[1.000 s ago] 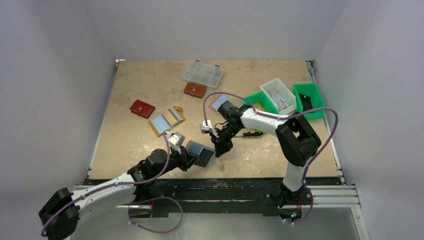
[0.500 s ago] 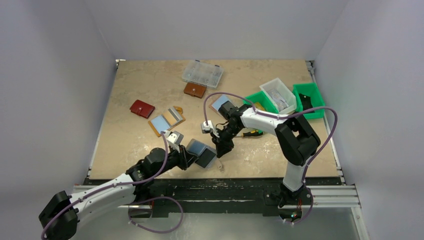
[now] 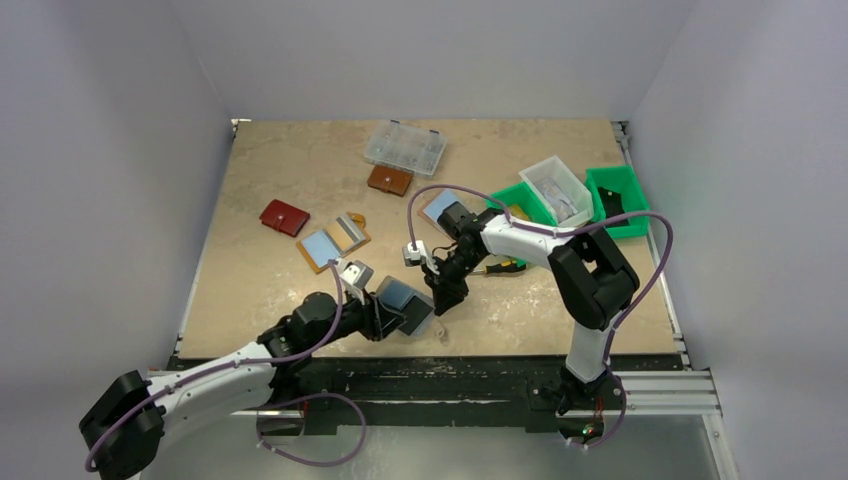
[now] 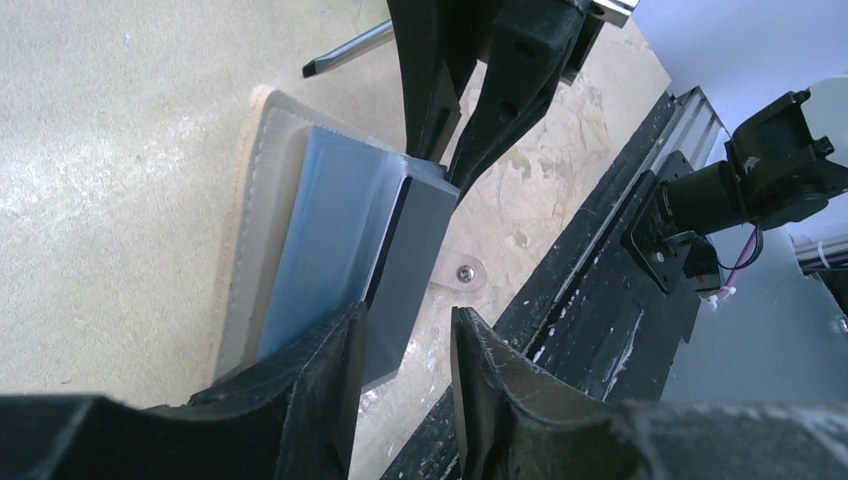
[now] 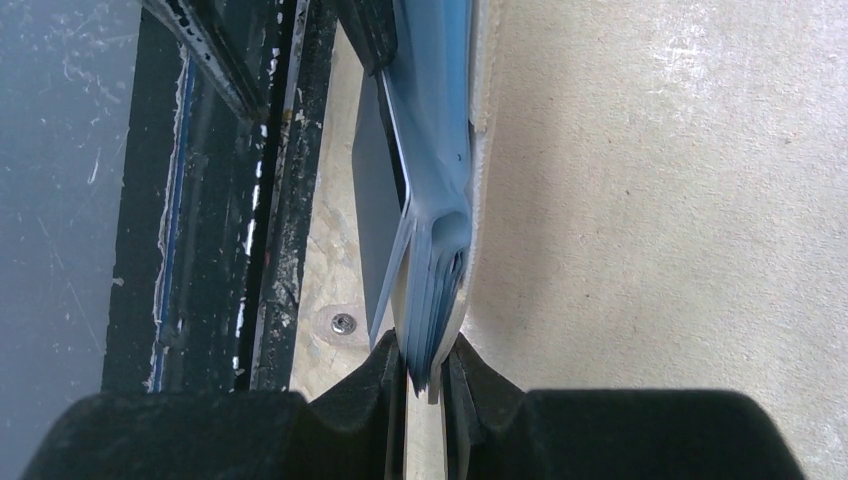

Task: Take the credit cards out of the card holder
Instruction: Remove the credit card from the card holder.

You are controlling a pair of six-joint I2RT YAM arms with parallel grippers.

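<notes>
Pinching card holder (image 5: 437, 150), right pincer (image 5: 425, 372); seemingly hidden overhead.

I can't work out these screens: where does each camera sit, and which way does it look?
Top external: fixed above and behind the arms, looking down on the table; left arm and right arm show.
Left wrist: on the left arm, facing across the card holder to the right hand; fingers of the left hand show.
Right wrist: on the right arm, facing along the card holder it grips; its fingers show.
Shared: both wrist views show the card holder and black rail.
</notes>
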